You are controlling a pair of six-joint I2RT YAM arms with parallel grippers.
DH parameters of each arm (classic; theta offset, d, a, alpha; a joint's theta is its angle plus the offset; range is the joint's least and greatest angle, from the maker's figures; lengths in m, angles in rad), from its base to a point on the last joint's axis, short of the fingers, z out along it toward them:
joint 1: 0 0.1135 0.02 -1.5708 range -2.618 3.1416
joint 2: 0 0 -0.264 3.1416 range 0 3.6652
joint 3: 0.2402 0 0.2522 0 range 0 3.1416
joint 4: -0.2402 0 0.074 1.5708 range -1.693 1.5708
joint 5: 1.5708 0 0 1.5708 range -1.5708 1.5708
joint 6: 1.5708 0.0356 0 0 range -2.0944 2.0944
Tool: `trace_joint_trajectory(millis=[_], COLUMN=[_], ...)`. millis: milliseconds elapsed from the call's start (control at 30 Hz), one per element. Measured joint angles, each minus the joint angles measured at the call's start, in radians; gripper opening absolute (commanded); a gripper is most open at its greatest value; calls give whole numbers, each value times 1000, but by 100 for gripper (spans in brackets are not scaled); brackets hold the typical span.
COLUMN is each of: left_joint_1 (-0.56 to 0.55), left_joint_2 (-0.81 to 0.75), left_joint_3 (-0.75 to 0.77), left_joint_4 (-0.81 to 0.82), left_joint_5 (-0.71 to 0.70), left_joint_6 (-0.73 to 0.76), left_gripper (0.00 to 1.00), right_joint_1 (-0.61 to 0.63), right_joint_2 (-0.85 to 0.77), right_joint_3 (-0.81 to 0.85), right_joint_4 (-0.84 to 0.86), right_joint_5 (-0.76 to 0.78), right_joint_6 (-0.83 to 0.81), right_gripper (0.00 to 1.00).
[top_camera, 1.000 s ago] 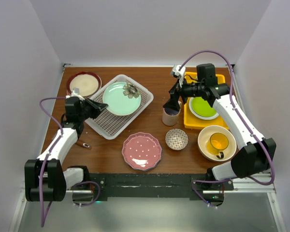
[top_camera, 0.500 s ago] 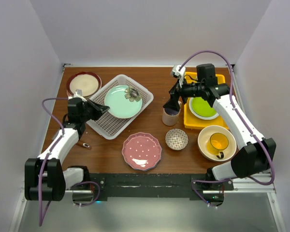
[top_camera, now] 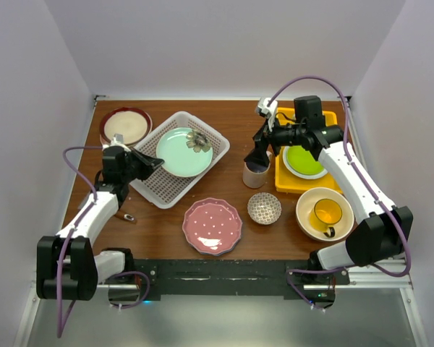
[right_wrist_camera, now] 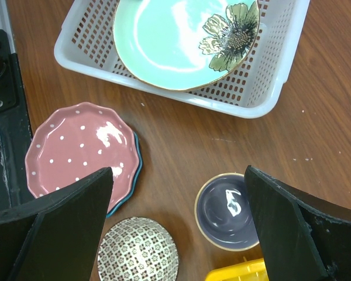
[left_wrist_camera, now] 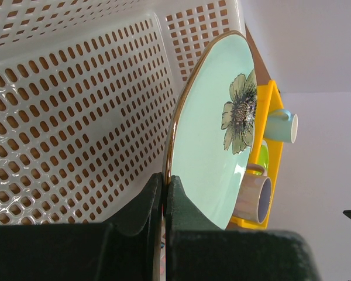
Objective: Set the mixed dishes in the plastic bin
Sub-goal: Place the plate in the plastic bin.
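L gripper (left_wrist_camera: 164,184): clenched on plate (left_wrist_camera: 213,134) rim, holding it inside bin (left_wrist_camera: 76,117) for set-down.
R gripper (top_camera: 259,153): released, wide, over mug (top_camera: 256,176) at tray (top_camera: 281,182) left edge; prob. next pick.

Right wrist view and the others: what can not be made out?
- Right wrist: blue plate, mostly hidden under the pink dotted plate.
- Right wrist: yellow tray, cut by the bottom edge.
- Left wrist: near rim of the mint plate, hidden in the shut left tool.
- Top: small dark thing beside the left arm, too small.
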Motion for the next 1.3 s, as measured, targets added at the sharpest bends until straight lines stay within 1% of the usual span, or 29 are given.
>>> trace_joint_trajectory(millis=[300, 533, 633, 933, 1033, 1067, 1167, 1300], left_joint_1=[-12, -17, -21, -27, -34, -35, -42, -44], left_joint_2=[19, 42, 79, 258, 300, 311, 325, 328], left_joint_3=[0, 3, 18, 73, 102, 110, 140, 180], left_joint_4=[-5, -5, -6, -8, -8, -7, 2, 1], left_joint_5=[-19, -63, -83, -117, -123, -123, -113, -112], left_joint_6=[2, 0, 4, 20, 28, 32, 40, 52], left_gripper=[0, 0, 0, 0, 26, 41, 56, 64], right_joint_1=[0, 0, 0, 0, 0, 0, 0, 0], right_joint_2=[0, 0, 0, 0, 0, 0, 0, 0], right_joint_3=[-2, -2, -2, -2, -2, -2, -2, -2], right_joint_4=[0, 0, 0, 4, 5, 5, 5, 6], right_joint_5=[0, 0, 0, 0, 0, 0, 0, 0], right_joint_6=[0, 0, 1, 3, 3, 3, 3, 3], right_gripper=[98, 98, 98, 98, 98, 98, 98, 98])
